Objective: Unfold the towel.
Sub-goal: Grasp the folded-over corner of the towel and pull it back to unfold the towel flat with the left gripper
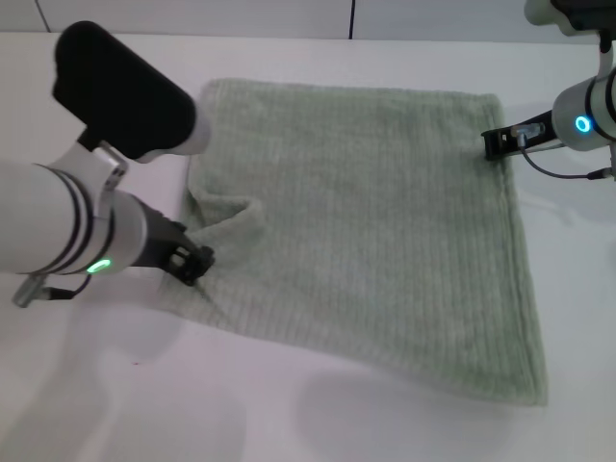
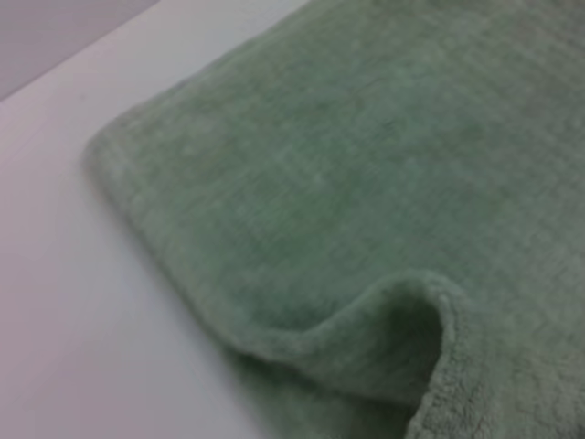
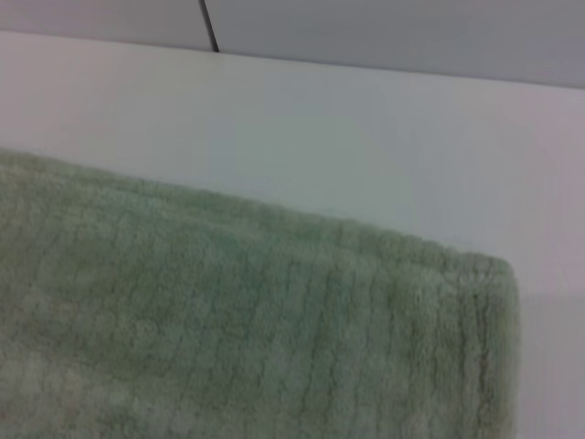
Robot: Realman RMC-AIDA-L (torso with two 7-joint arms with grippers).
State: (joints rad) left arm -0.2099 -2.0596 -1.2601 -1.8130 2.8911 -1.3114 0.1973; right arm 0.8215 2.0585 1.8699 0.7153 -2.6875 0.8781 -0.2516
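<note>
Towel (image 1: 375,221) spread nearly flat on white table (image 1: 318,423), left gripper (image 1: 195,260) letting go of the towel at its near-left edge, right gripper (image 1: 494,144) touching the far-right corner, finger spread unclear.

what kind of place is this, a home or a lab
Probably a lab or test bench, not a home: a bare white tabletop against a plain panelled wall, with only a pale sage-green terry towel laid out between two robot arms.
</note>
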